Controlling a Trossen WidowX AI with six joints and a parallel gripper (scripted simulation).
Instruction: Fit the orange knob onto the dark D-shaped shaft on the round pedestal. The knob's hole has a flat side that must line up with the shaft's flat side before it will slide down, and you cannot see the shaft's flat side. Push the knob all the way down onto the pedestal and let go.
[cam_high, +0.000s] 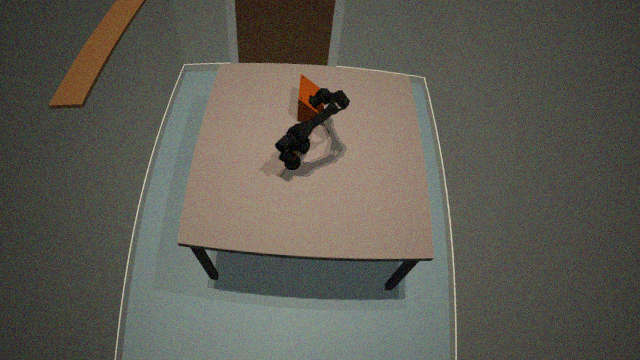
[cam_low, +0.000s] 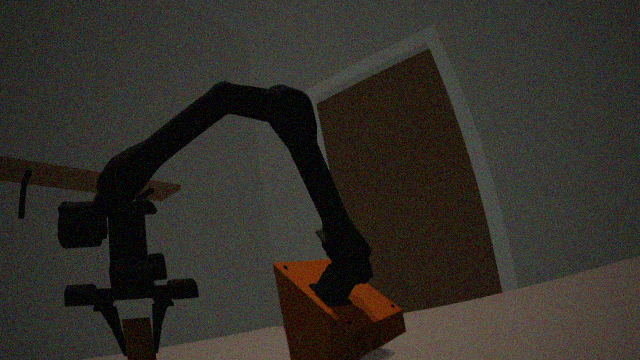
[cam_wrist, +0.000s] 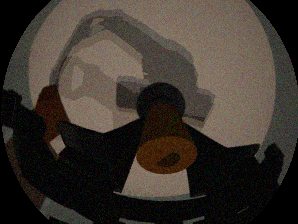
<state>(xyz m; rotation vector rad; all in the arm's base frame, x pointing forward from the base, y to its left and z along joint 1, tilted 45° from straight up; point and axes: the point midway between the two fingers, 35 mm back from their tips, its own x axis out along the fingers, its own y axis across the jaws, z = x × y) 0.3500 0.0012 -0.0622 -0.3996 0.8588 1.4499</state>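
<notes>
The orange knob (cam_low: 138, 336) (cam_wrist: 167, 127) is upright between the two fingers of my gripper (cam_low: 141, 349), which is shut on it. In the wrist view its round near face shows a dark mark. The dark round pedestal (cam_wrist: 160, 92) shows just beyond the knob's far end, which overlaps it in that view. The shaft is hidden behind the knob, and I cannot tell whether knob and shaft touch. In the top view the arm covers the knob and pedestal; in the exterior view the pedestal is out of frame.
The arm's base stands on a sloped orange block (cam_high: 305, 92) (cam_low: 310, 300) towards the back of the table (cam_high: 310, 215). The block's side also shows at the left of the wrist view (cam_wrist: 50, 112). The arm's shadow lies across the table top around the pedestal.
</notes>
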